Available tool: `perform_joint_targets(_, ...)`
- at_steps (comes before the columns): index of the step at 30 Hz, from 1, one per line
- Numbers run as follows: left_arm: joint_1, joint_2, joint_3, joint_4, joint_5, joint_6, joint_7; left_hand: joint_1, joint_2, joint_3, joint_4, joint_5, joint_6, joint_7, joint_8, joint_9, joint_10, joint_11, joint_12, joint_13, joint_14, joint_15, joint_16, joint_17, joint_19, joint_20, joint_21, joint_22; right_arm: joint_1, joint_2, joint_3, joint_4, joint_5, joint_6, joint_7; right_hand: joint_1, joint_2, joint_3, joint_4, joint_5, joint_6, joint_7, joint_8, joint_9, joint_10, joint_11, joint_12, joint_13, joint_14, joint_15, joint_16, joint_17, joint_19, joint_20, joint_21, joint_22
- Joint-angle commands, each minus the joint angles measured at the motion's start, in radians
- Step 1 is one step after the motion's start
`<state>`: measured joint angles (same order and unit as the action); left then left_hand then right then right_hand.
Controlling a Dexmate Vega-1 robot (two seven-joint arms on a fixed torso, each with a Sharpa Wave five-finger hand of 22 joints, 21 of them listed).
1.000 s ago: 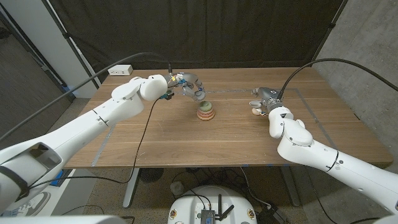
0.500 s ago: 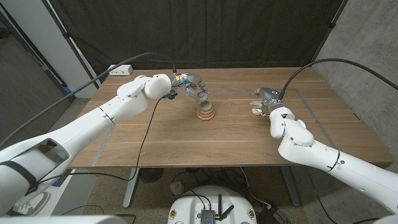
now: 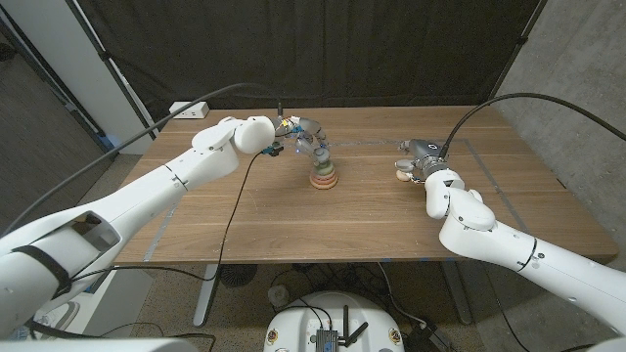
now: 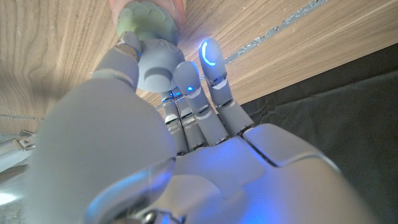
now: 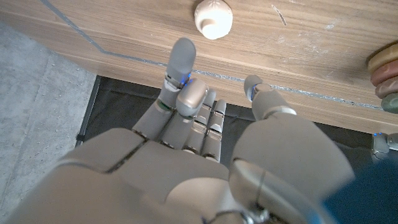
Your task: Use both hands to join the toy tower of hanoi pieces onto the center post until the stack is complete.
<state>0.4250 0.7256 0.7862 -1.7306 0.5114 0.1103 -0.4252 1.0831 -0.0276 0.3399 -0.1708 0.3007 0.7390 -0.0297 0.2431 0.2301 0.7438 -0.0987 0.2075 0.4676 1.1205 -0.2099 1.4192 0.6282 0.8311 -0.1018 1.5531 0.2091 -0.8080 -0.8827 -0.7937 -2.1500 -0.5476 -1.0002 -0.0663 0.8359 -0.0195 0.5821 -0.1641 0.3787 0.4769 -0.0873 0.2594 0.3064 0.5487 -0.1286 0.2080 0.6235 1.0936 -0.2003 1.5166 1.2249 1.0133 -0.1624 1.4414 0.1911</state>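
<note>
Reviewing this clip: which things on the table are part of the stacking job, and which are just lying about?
Part of the job:
- ring stack on the post
- blue-grey piece in the left hand fingers, over the stack
- white piece on the table by the right hand

Lying about:
- white power strip at the table's far left corner

In the head view the left hand covers the top of the stack, so the post cannot be seen. In the left wrist view the stack is cut off by the edge and blurry, and the fingers hide part of it. In the right wrist view the stack is cut off too, and the small white piece is right by the top edge.
</note>
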Motion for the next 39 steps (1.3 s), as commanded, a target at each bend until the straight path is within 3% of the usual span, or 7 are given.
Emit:
perform_joint_targets(1, -0.011, -0.017, 0.018, 0.024, -0.007, -0.001, -0.007, 0.003, 0.015, 0.012, 0.008, 0.009, 0.013, -0.002, 0.002, 0.005, 0.088, -0.077, 0.003, 0.002, 0.009, -0.010, -0.008, 0.002, 0.002, -0.110, 0.002, 0.003, -0.001, -0.005, 0.000, -0.003, 0.011, 0.002, -0.007, -0.002, 0.002, 0.006, 0.002, 0.006, 0.006, -0.007, 0.001, 0.003, 0.008, -0.002, 0.003, 0.002, 0.004, -0.017, 0.001, 0.003, 0.007, -0.060, -0.004, 0.000)
perform_joint_targets(39, -0.035, -0.050, 0.065, 0.092, -0.003, -0.009, -0.012, 0.007, 0.016, 0.010, 0.007, 0.009, 0.007, -0.005, -0.013, 0.009, 0.079, -0.080, -0.004, 0.010, 0.016, -0.010, -0.015, 0.014, 0.004, -0.110, 0.001, 0.002, -0.004, -0.010, 0.002, 0.001, 0.037, 0.002, -0.025, -0.003, 0.004, 0.008, 0.001, 0.008, 0.007, -0.009, 0.000, 0.004, 0.010, -0.001, 0.002, 0.004, 0.007, -0.017, 0.005, 0.005, 0.008, -0.060, -0.005, 0.001)
